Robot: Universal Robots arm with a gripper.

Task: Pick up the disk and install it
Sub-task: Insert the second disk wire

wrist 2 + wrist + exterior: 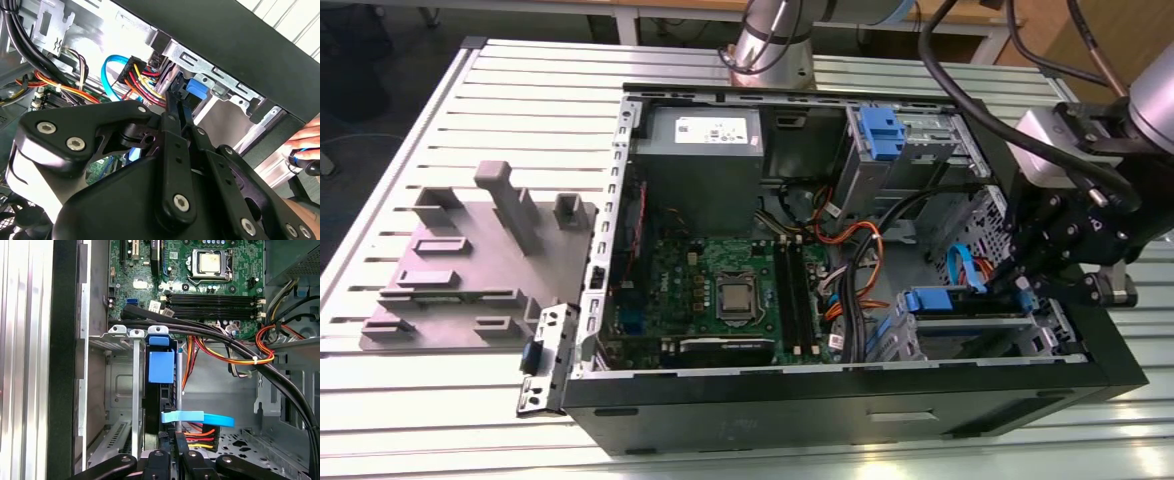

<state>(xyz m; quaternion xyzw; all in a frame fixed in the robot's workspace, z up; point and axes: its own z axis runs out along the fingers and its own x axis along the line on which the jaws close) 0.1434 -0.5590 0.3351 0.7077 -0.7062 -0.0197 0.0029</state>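
The gripper [1025, 290] sits low inside the open computer case [854, 395], at the exterior view's right, beside the grey drive cage [974, 335]. In the first wrist view its fingers [181, 447] meet close together on the edge of the disk [161, 390], which stands on edge in a slot of the cage, its blue rail showing. Orange, red and yellow cables [197, 432] lie just beside the fingertips. The motherboard [720, 290] lies at the case's middle. A person's hand [305, 145] shows outside the case in the second wrist view. The case rests on a slatted counter [400, 200].
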